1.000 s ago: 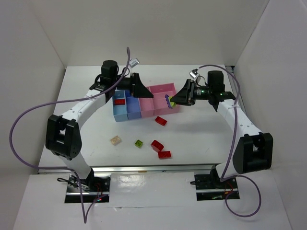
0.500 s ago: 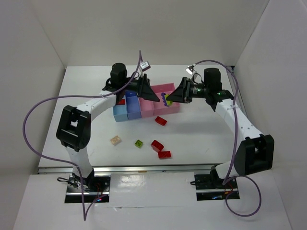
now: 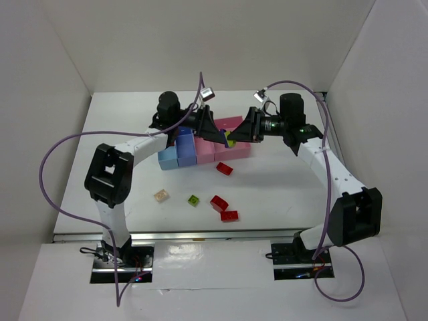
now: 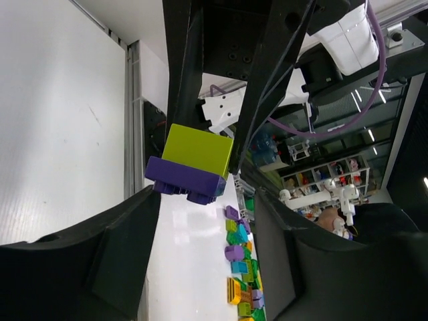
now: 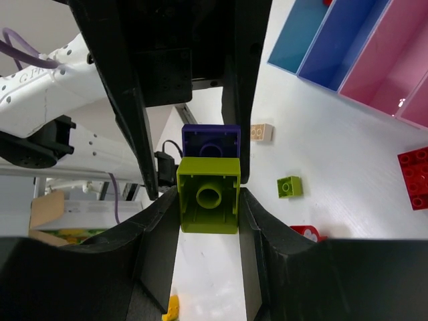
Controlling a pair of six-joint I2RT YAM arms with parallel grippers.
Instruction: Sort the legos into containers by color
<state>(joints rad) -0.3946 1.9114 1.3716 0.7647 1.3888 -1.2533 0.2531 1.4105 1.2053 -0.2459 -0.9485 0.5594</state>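
Over the pink bins (image 3: 242,151), R gripper (image 5: 208,200) clamps lime brick (image 5: 208,214) w/ purple brick (image 5: 211,140) stuck on; L gripper (image 4: 204,200) faces it, fingers spread wide, holding nothing.

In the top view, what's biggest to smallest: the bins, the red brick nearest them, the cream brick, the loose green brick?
1. bins
2. red brick
3. cream brick and green brick, about alike

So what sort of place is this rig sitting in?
Probably a robotics lab test booth: white panels wall in the table, and the left wrist view shows strip lights and cluttered shelving beyond.
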